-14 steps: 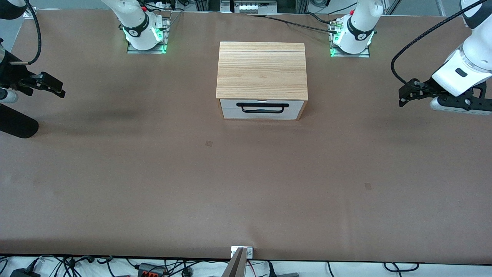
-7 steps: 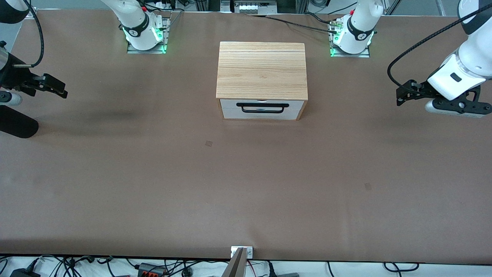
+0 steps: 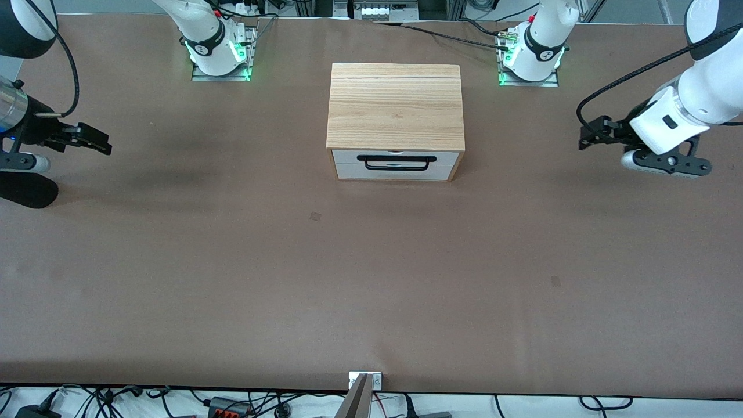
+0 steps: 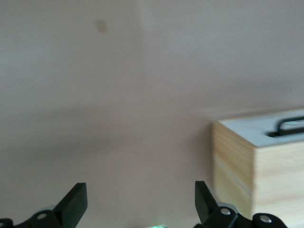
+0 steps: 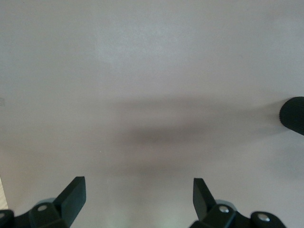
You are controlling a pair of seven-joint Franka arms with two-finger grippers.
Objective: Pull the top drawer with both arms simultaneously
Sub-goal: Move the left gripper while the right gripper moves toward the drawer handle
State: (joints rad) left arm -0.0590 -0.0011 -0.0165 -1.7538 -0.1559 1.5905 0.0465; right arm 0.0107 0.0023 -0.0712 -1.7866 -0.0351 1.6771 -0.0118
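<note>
The light wooden cabinet [image 3: 396,104] stands mid-table near the arms' bases. Its top drawer [image 3: 396,157] has a white front and a long black bar handle [image 3: 396,162], and it is closed. My left gripper [image 3: 587,139] hangs open and empty over the table toward the left arm's end, apart from the cabinet. Its wrist view [image 4: 140,202] shows the cabinet's side [image 4: 247,166] and one end of the handle [image 4: 289,126]. My right gripper [image 3: 98,142] hangs open and empty over the table toward the right arm's end; its wrist view [image 5: 139,198] shows mostly bare table.
The brown table [image 3: 371,278] spreads wide on the side of the cabinet nearer the camera. The arms' bases [image 3: 220,55] [image 3: 531,58] sit at the table's edge beside the cabinet. A dark round object [image 3: 26,191] lies at the right arm's end.
Both grippers have moved inward toward the cabinet. The left arm's wrist has also sunk a little in the view. The drawer has not moved.
</note>
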